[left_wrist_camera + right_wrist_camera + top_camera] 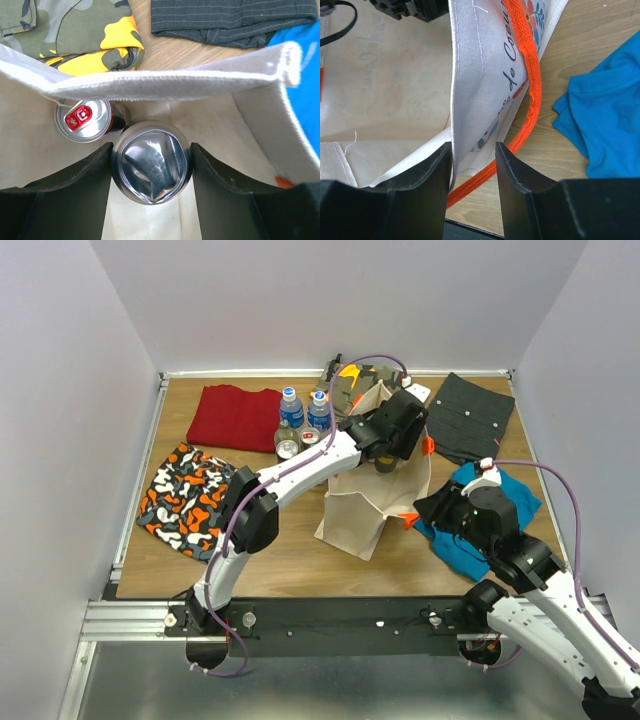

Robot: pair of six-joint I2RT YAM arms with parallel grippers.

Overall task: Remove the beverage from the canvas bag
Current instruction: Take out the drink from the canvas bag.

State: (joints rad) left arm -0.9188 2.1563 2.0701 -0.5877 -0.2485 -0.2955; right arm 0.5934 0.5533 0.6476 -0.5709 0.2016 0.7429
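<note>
The left gripper (152, 145) is clasping a silver beverage can (151, 167) between both fingers, low centre of its wrist view, inside the canvas bag (165, 85). A second can (82, 120) with a red tab is standing just beside it at upper left. The right gripper (473, 147) is holding its fingers parted around the bag's wall beside the orange handle (530, 85). Overhead, the left arm (300, 470) is stretching diagonally from lower left to the bag's mouth at centre. All three views are showing the bag's inside.
</note>
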